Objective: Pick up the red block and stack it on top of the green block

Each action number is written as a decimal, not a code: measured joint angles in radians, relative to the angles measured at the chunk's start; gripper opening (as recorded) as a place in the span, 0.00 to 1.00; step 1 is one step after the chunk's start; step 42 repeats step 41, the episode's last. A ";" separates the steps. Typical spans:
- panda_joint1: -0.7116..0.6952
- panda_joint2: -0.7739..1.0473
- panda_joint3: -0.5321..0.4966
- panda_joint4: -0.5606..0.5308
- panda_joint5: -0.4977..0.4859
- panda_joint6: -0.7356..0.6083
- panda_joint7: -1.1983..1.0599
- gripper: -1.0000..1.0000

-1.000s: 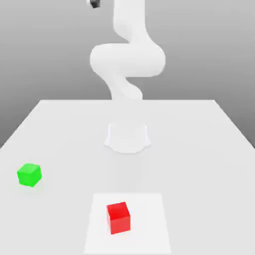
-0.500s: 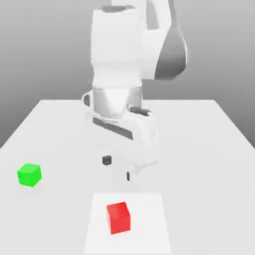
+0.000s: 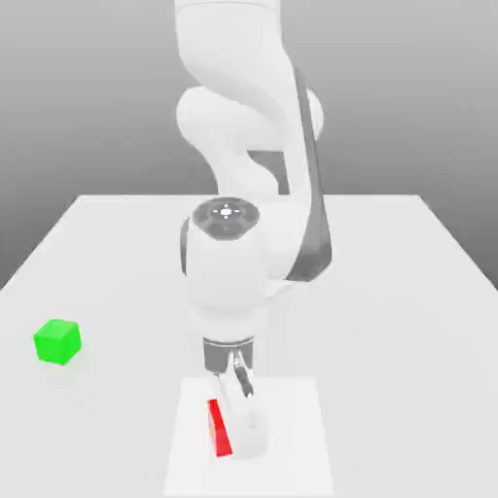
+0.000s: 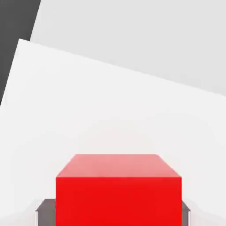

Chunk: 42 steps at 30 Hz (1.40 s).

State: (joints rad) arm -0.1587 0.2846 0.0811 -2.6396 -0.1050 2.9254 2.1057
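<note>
At the lower middle of the exterior view, the end effector is gripping the red block, partly hiding it above a white square. The arm is reaching downward; the green block is sitting lower left on the worktop.

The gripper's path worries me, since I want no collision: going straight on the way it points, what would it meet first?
Probably the white square beneath the red block, which sits between the fingers; the remaining depth is unclear.
</note>
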 joint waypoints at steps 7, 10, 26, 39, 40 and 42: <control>-0.015 -0.152 0.028 -0.023 0.060 -0.129 -0.044 0.00; -0.103 -0.221 -0.013 -0.042 0.075 -0.178 -0.143 0.00; -0.564 -0.304 -0.305 -0.125 0.103 -0.178 -0.816 0.00; -0.590 -0.228 -0.271 -0.122 0.151 -0.107 -0.855 1.00; -0.592 -0.260 -0.272 -0.124 0.131 -0.137 -0.841 1.00; -0.597 -0.293 -0.273 -0.125 0.112 -0.168 -0.827 1.00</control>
